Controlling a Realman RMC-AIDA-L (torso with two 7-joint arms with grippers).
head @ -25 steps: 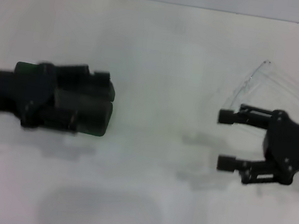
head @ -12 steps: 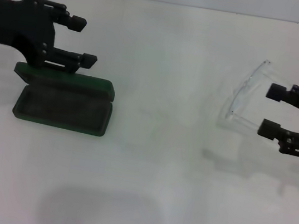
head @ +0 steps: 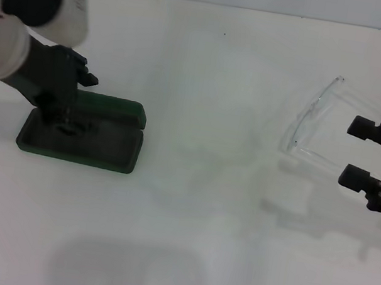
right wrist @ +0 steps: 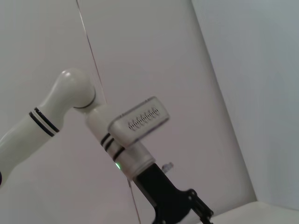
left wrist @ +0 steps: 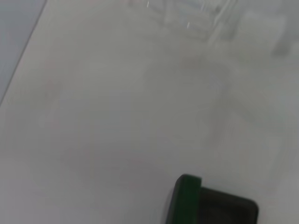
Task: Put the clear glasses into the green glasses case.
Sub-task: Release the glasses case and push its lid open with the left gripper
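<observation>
Now, line by line:

Left gripper (head: 72,107): pointing down into the open green glasses case (head: 114,147), over the end of the tray nearest the arm's own side; whether its fingers are spread or pressed together I cannot tell — the dark wrist hides them in the head view.

Left arm: white and black, coming in from the far left corner of the head view; the right wrist view shows it too, against a pale wall.

Green glasses case: lying open on the white table (head: 180,213), tray toward the robot, lid (head: 117,106) folded back on the far side; the lining is darker than the shell. One rounded corner (left wrist: 187,196) of it shows in the left wrist view.

Right gripper (head: 355,151): raised over the table at the right edge, fingers spread apart and pointing toward the left arm, gripping nothing.

Clear glasses (head: 318,126): resting on the table just ahead of the right gripper's fingertips — the far finger (head: 365,128) is well above the frame, not touching it. They lie well apart from the case, across the table from the left gripper.
</observation>
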